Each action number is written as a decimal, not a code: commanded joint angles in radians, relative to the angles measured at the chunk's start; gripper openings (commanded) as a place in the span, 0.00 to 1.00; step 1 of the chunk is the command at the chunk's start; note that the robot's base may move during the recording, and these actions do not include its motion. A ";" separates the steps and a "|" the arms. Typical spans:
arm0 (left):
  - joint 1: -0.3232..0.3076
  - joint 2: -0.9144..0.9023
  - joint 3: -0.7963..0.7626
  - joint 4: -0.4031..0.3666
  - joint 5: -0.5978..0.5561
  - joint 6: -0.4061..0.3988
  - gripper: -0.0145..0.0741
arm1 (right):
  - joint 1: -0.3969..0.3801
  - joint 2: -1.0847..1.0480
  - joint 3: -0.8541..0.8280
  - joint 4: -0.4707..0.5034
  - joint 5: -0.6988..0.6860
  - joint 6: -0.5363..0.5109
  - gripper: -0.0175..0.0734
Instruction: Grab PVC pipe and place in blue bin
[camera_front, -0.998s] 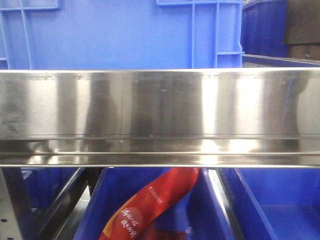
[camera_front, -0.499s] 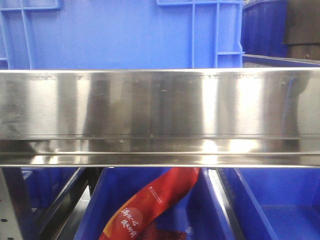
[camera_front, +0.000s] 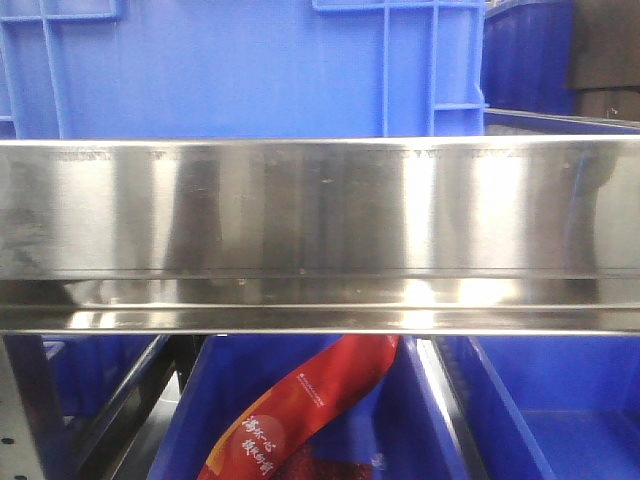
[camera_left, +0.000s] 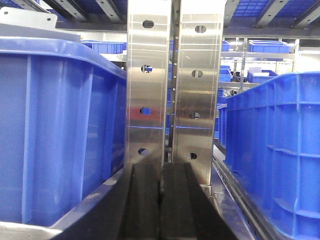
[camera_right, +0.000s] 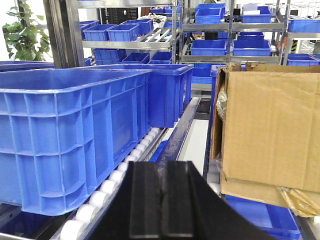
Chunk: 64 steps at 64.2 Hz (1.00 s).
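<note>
In the front view, a steel shelf rail (camera_front: 320, 235) spans the middle of the frame from left to right, with a blue crate (camera_front: 240, 70) above it and blue bins below. A red packet (camera_front: 300, 410) lies tilted in the lower centre bin (camera_front: 190, 420).

In the left wrist view, a blue bin (camera_left: 55, 130) fills the left side, a slotted steel post (camera_left: 172, 85) stands in the centre, and another bin (camera_left: 280, 145) sits at right. The left gripper (camera_left: 161, 205) at bottom centre has its black fingers pressed together, holding nothing.

In the right wrist view, a blue bin (camera_right: 70, 135) sits at left on white rollers (camera_right: 115, 180); a cardboard box (camera_right: 270, 130) stands at right. The right gripper (camera_right: 161, 200), bottom centre, is likewise closed and empty.

No PVC pipe shows in any view.
</note>
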 joint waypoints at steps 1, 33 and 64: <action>-0.005 -0.005 -0.002 0.001 -0.020 0.000 0.04 | -0.005 -0.005 0.002 -0.002 -0.016 0.000 0.01; -0.005 -0.005 -0.002 0.001 -0.020 0.000 0.04 | -0.005 -0.005 0.002 -0.002 -0.016 0.000 0.01; -0.005 -0.005 -0.002 0.001 -0.020 0.000 0.04 | -0.005 -0.005 0.002 -0.002 0.002 0.000 0.01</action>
